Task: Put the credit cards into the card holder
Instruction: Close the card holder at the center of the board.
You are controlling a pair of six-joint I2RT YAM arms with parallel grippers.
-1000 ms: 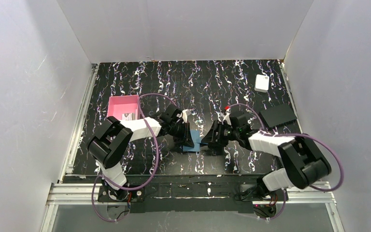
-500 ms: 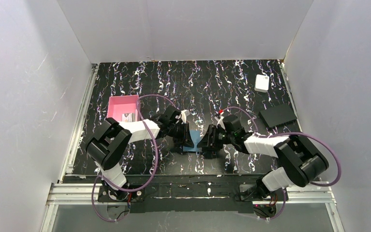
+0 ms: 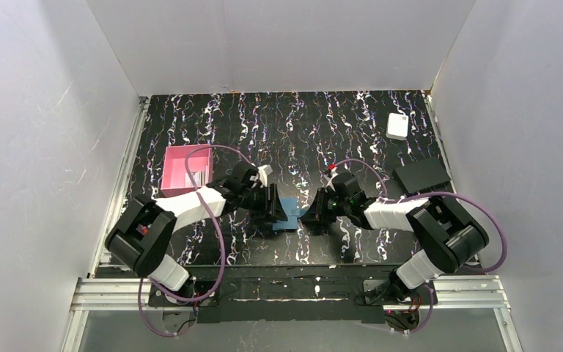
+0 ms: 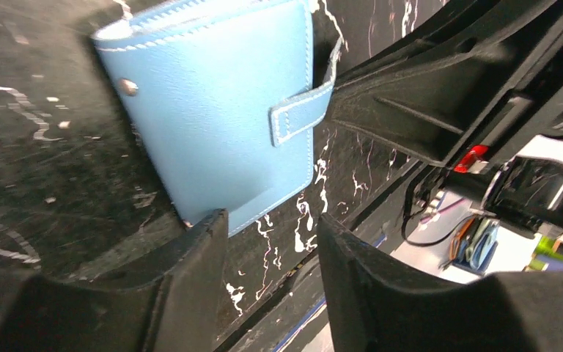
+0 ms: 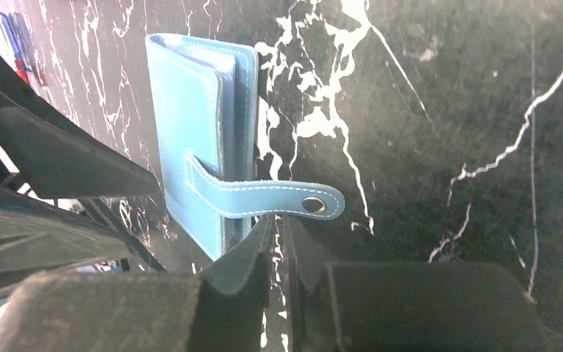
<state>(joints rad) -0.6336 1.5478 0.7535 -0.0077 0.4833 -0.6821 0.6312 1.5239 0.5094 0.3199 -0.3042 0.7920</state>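
Both arms have drawn in around the teal-blue folding leather wallet (image 3: 288,214), which lies folded on the black marbled counter (image 3: 352,132), snap tab (image 5: 264,199) undone. Left hand (image 4: 270,220) stands narrowly open at its corner; right hand (image 5: 278,224) is pinched nearly closed under the tab. Closing looks next.

Teal-blue stitched leather card holder (image 4: 212,110): white stitching, silver snap. Black tabletop (image 3: 300,125) beneath it: white marbled streaks. Pink square plastic tray (image 3: 178,163) left of holder.

even bright light; wrist views blurred up close.
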